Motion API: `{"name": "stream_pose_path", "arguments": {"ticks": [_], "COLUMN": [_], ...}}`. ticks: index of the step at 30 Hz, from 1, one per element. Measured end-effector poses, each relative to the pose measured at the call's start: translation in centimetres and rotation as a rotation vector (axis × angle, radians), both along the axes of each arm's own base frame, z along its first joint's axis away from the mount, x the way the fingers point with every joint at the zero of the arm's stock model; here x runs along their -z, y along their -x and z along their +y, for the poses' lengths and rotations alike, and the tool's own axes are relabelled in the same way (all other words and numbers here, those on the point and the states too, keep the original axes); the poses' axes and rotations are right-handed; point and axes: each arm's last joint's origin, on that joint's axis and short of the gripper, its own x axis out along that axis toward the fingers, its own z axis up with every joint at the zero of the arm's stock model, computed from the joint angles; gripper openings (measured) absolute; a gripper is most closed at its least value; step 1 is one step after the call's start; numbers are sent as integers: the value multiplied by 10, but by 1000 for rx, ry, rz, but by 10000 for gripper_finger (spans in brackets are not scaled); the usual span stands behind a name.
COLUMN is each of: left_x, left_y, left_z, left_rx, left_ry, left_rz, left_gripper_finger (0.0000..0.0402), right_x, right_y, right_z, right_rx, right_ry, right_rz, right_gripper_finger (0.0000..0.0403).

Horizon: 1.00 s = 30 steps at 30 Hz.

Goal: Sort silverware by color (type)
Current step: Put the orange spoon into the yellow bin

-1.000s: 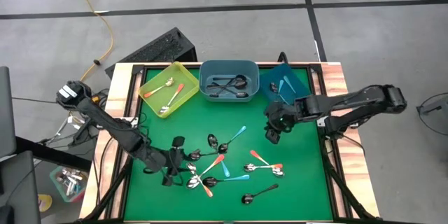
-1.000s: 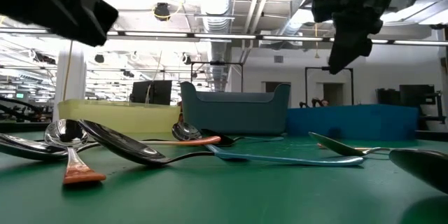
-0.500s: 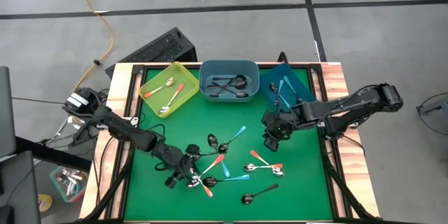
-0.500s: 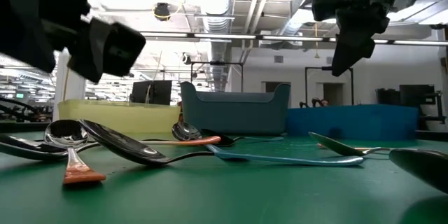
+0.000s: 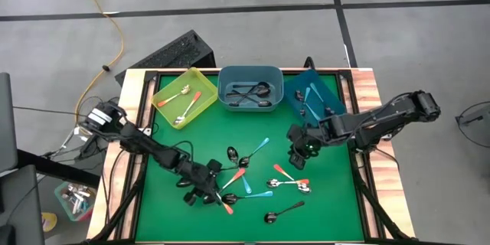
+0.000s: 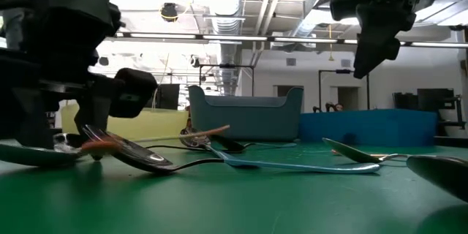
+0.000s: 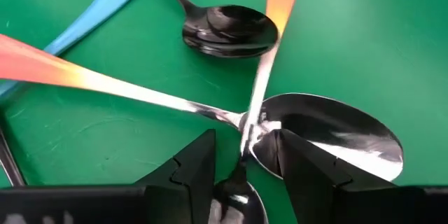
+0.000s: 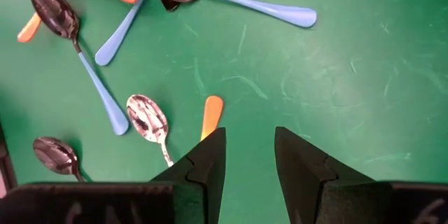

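Several spoons with orange, light blue or dark handles lie scattered on the green mat [image 5: 329,199], most of them around its middle [image 5: 253,172]. My left gripper [image 5: 205,193] is low over the left end of this cluster and open. An orange-handled spoon [image 7: 280,0] runs between its fingers [image 7: 245,147], over a second orange-handled spoon [image 7: 63,70] with a big shiny bowl [image 7: 329,133]. My right gripper [image 5: 298,157] hangs open above the mat to the right [image 8: 248,140], with an orange-handled spoon [image 8: 210,115] below it. My left gripper comes slanting down with one finger on each side of the orange-handled spoon's thin neck [image 7: 250,129], just above its bowl [image 7: 234,196]. Whether a finger touches the neck, I cannot tell. The handle's free end [image 6: 216,128] stands raised off the mat.
Three bins stand along the far edge: a yellow one [image 5: 184,96] with orange-handled spoons, a grey-blue one [image 5: 249,88] with dark spoons, and a blue one [image 5: 310,96]. A dark spoon [image 5: 283,213] lies alone near the front. Bare mat shows at the front left and right.
My left gripper has come down and toward the table's right, into the left end of the spoon cluster, rolling as it went. The spoons there have been shifted; one orange handle now stands tipped up off the mat. My right gripper has drifted slightly toward the near edge.
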Motion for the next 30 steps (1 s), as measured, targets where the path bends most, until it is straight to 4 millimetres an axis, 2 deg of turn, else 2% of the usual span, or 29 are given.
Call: {"name": "stream_pose_path", "arguments": {"ticks": [11, 15, 23, 30], "left_x": [4, 5, 5, 5], "left_y": [-3, -2, -2, -2], "left_z": [5, 6, 7, 6], "left_rx": [-41, -62, -103, -164], "left_ry": [41, 45, 64, 111], "left_rz": [41, 51, 70, 101], "left_gripper_finger": [129, 99, 9, 3], "right_x": [0, 0, 0, 0], "right_y": [0, 0, 0, 0], "right_z": [2, 2, 1, 1], "right_rx": [1, 1, 13, 16], "right_ry": [-1, 4, 23, 26], "right_rz": [-1, -2, -6, -7], "right_gripper_finger": [136, 136, 136, 136]}}
